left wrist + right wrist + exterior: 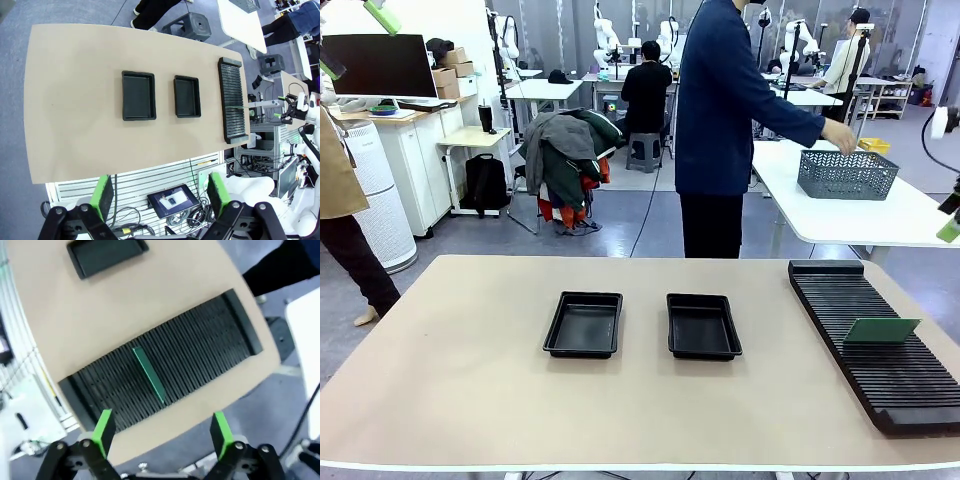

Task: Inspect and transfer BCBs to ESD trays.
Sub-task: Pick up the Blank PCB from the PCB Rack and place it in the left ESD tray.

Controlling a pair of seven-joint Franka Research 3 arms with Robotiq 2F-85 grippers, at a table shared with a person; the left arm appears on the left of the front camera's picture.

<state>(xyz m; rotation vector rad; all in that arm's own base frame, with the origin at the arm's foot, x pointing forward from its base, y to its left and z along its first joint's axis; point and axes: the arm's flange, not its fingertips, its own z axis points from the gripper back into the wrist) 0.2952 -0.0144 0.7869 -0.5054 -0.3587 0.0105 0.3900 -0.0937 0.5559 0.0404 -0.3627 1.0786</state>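
Two empty black ESD trays (583, 325) (703, 326) lie side by side at the table's middle. A single green BCB (882, 329) stands on edge in a slot of the long black ribbed rack (875, 345) at the right. My left gripper (160, 197) hangs open high above the table's near edge, looking down on both trays (132, 95) (187, 96). Over the rack's outer side my right gripper (162, 430) is open and empty, with the BCB (149, 374) below and ahead of its fingers.
A person in a dark blue coat (720, 120) stands at the far side, turned away, one hand at a grey basket (847, 173) on a white table behind. The tan table (470, 380) is bare left of the trays and along the front.
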